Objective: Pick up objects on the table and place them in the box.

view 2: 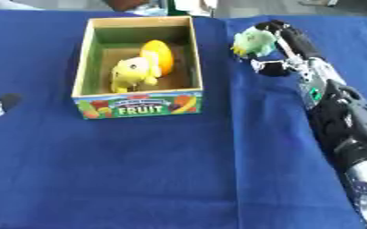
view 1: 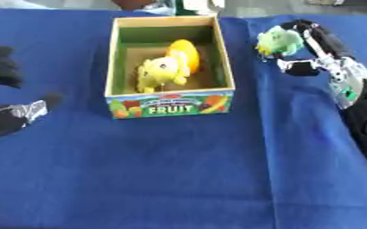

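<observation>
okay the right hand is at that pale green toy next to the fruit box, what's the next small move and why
Probably close the fingers round the pale green toy, to put it in the open wooden box labelled FRUIT. The right hand has its fingers open at the toy just outside the box's right wall, above the blue tablecloth. A yellow toy and an orange piece already lie inside.

— What do we have under everything here?

— We see a blue cloth (view 1: 179, 170) spread over the table, reaching the left, right and near sides of both views.

— Is it flat?

— Mostly; we can make out a straight crease (view 1: 269, 147) running from far to near on the right side.

— And beyond the cloth?

— We see blurred shapes (view 1: 194, 5) along the far edge, pale and dark; we cannot tell what they are.
</observation>
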### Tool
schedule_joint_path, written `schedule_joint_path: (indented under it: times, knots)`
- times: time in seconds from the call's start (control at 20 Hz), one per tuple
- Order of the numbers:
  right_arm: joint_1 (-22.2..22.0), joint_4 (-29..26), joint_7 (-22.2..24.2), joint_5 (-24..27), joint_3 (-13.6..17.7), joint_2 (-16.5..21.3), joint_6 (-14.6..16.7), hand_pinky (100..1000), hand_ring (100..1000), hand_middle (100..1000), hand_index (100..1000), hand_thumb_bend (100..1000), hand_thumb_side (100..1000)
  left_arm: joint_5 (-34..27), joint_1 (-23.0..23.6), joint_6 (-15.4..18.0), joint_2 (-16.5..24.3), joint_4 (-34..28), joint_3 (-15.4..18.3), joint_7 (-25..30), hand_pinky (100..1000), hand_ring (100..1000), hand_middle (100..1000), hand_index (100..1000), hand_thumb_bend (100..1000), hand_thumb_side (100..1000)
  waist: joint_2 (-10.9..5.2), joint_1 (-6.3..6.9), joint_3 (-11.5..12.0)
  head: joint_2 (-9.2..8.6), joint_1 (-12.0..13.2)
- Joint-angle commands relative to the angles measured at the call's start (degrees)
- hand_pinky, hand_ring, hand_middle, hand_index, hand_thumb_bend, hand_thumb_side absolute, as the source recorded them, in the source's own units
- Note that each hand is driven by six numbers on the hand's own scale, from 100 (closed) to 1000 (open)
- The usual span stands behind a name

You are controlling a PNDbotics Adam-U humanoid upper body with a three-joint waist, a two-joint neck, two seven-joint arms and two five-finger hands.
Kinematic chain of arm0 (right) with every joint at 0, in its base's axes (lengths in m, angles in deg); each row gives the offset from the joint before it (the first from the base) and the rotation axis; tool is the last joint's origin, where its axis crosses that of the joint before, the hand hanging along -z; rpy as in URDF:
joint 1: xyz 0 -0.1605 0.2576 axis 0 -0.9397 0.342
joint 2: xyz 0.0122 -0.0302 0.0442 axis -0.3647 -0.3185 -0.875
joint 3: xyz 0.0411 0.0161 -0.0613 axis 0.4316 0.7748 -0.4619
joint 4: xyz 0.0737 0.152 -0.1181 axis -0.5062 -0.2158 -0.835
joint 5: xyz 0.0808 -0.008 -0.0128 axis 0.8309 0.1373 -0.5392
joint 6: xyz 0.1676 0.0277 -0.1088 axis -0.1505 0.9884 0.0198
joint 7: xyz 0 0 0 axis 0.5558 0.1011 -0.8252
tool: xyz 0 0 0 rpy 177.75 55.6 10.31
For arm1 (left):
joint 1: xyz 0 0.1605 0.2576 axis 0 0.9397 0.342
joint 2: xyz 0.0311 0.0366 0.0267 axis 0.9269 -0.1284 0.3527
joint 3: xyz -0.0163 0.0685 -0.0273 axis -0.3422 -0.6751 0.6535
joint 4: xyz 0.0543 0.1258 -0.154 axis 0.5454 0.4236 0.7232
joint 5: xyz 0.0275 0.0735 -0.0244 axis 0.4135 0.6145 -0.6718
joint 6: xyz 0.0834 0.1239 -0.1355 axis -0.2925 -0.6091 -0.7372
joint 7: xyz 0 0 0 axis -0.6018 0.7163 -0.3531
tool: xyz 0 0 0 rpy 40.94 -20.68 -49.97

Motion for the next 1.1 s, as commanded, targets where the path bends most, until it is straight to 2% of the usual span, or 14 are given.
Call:
schedule_joint_path:
  times: [0.05,0.2,0.4,0.75,0.9,1.1]
  knots:
    - [1.2,-0.6,1.6,-0.5,-0.1,0.9,0.4,685,898,730,827,146,106,0.1,-0.3,0.1,0.7,-1.0,0.1,0.2,540,517,527,714,810,100,-0.97,0.22,-0.1,0.04,0.0]
    - [1.1,-0.8,2.3,-0.6,0.0,0.9,0.3,630,841,643,774,100,123,0.0,-0.2,0.1,0.6,-1.0,0.1,0.3,541,516,527,714,801,100,-0.96,0.24,-0.1,0.05,0.1]
    - [1.0,-1.4,1.9,-1.0,0.1,0.9,0.1,525,736,497,660,100,108,0.1,0.0,0.1,0.4,-0.9,0.1,0.3,543,516,527,714,796,100,-0.91,0.25,-0.1,0.07,0.2]
    - [0.8,-2.1,-4.0,-1.8,0.6,1.0,-1.5,409,540,275,424,100,100,0.1,0.2,0.1,0.2,-0.8,0.2,0.3,546,517,528,715,780,100,-0.9,0.28,-0.1,0.14,0.3]
    - [0.8,-2.1,-7.1,-1.7,0.5,1.0,-1.7,363,489,211,352,100,118,0.1,0.2,0.2,0.2,-0.8,0.2,0.3,547,517,528,715,779,100,-0.91,0.29,-0.2,0.15,0.3]
    - [0.8,-1.7,-9.1,-1.6,0.3,0.9,-1.5,325,461,171,309,100,133,0.1,0.3,0.3,0.1,-0.9,0.2,0.4,549,518,528,716,776,100,-0.9,0.38,-0.2,0.1,0.3]
